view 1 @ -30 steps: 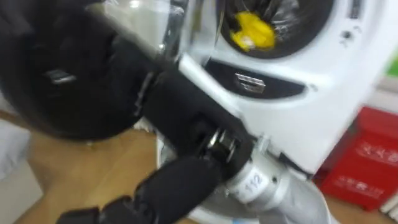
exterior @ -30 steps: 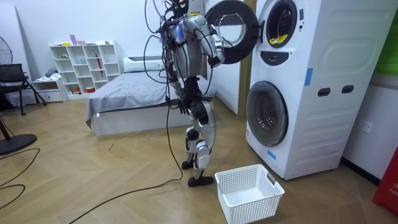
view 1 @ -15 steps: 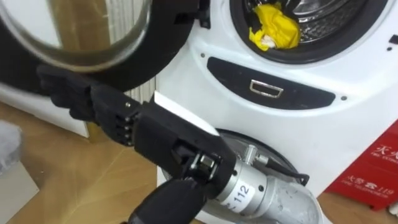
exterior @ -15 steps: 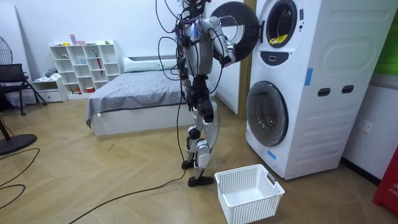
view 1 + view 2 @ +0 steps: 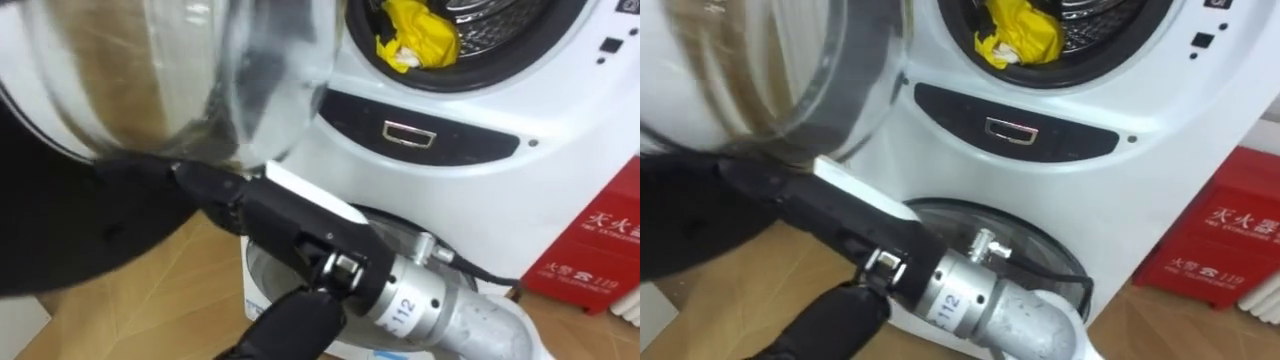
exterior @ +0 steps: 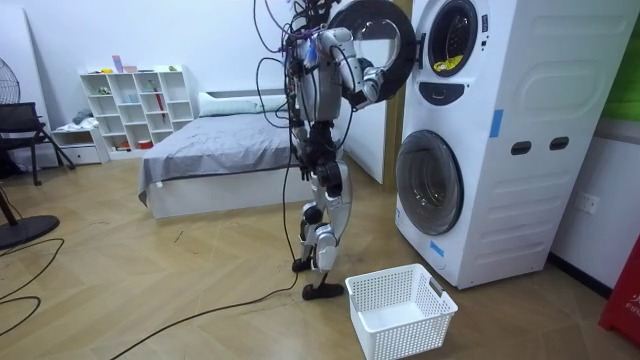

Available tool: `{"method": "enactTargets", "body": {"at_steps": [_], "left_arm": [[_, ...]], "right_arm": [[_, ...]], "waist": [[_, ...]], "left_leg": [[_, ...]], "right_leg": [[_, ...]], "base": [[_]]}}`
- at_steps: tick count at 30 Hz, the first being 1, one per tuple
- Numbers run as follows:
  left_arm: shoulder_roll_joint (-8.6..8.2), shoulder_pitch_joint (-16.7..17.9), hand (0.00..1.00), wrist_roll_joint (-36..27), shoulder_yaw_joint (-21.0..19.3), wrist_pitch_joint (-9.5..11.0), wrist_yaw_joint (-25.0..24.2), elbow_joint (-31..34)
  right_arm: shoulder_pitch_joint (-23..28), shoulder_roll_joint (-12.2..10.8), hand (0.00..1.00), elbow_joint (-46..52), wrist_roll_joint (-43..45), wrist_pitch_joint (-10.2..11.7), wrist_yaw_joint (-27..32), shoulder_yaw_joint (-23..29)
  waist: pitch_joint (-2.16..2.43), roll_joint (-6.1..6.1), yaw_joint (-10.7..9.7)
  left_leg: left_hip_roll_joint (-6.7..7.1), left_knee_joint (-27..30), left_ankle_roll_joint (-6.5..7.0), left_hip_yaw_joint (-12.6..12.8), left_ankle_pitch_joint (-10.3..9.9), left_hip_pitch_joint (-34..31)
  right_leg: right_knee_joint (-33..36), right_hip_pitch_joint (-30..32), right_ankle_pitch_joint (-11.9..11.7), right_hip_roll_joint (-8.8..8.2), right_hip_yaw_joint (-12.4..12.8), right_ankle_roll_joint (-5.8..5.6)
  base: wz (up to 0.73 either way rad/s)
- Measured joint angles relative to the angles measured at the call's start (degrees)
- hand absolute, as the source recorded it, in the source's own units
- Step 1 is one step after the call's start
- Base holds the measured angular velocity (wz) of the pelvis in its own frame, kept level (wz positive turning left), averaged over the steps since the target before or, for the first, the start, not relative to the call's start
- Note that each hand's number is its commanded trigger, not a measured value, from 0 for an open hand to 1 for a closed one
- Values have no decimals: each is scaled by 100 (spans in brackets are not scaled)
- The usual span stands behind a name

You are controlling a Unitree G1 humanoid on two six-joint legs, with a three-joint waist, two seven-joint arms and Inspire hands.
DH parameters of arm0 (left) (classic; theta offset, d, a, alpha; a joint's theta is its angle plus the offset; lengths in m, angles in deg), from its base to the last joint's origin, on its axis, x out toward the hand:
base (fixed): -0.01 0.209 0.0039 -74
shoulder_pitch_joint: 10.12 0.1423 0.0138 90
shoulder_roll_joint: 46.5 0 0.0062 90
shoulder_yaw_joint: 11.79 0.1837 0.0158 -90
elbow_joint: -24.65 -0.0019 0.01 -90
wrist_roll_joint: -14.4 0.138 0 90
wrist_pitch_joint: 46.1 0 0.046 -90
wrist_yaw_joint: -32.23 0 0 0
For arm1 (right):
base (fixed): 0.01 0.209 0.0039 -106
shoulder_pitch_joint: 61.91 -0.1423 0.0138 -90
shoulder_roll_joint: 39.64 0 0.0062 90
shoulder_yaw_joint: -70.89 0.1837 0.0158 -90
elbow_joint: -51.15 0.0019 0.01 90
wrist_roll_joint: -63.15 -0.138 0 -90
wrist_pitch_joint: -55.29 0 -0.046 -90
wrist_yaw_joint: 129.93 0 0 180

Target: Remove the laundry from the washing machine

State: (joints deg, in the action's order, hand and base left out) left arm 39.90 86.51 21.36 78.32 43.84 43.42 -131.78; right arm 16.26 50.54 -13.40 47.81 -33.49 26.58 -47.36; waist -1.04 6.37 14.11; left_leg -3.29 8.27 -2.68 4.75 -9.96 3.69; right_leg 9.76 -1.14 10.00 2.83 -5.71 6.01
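Standing close before the upper washing machine [image 5: 560,150], its round door [image 5: 150,90] swung open. Reaching the right hand [image 5: 235,195] to the door's dark lower rim; not being able to tell whether spread or curled there. Judging the picking as not yet begun: seeing the yellow garment [image 5: 417,40] lying untouched at the front edge of the drum [image 5: 505,25]. Needing to clear the door's edge first; finding free room toward the opening, with the white basket [image 6: 400,310] waiting on the floor [image 6: 200,290].

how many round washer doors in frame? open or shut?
2. The upper black-rimmed round glass door is swung open on the white stacked washing machine. The lower round glass door, directly below, is closed. None appears hidden.
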Motion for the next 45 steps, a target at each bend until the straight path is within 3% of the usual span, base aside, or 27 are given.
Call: {"method": "enactTargets", "body": {"at_steps": [4, 13, 17, 34, 45], "left_arm": [[-33, 71, 0, -5, -17, 4, 0, 2], [-39, 56, 0, 1, -215, 7, 68, 10], [-40, 52, 0, -2, -210, 7, 68, 9], [-42, 90, 0, -1, -203, 5, 78, 6], [-63, 86, 0, 0, -202, -11, 53, 6]], "right_arm": [[168, 106, 0, 9, 204, 3, -58, 95], [539, 228, 0, 8, 622, -3, -44, 527], [773, 207, 0, 7, 661, -101, -39, 556], [782, 205, 0, -1, 891, -316, -47, 767], [784, 112, 0, -7, 923, -381, -85, 767]], "waist": [[40, -87, -142], [42, -127, -432], [44, -127, -457], [82, -73, -467], [69, -94, -424]], "left_leg": [[-10, 3, 0, 100, 1, 43], [-8, 3, 0, 155, 0, 194], [-7, 5, 0, 184, 0, 215], [-7, 4, -1, 289, -1, 247], [-6, 3, -1, 293, -1, 237]], "right_leg": [[16, -8, -4, 9, 98, 3], [0, -156, -5, 13, 163, 4], [-6, -161, -5, 21, 232, 3], [-11, -181, -9, 16, 262, -2], [-7, -168, -8, 17, 260, -2]], "base": [[-12], [-3], [-8], [0], [0]]}}
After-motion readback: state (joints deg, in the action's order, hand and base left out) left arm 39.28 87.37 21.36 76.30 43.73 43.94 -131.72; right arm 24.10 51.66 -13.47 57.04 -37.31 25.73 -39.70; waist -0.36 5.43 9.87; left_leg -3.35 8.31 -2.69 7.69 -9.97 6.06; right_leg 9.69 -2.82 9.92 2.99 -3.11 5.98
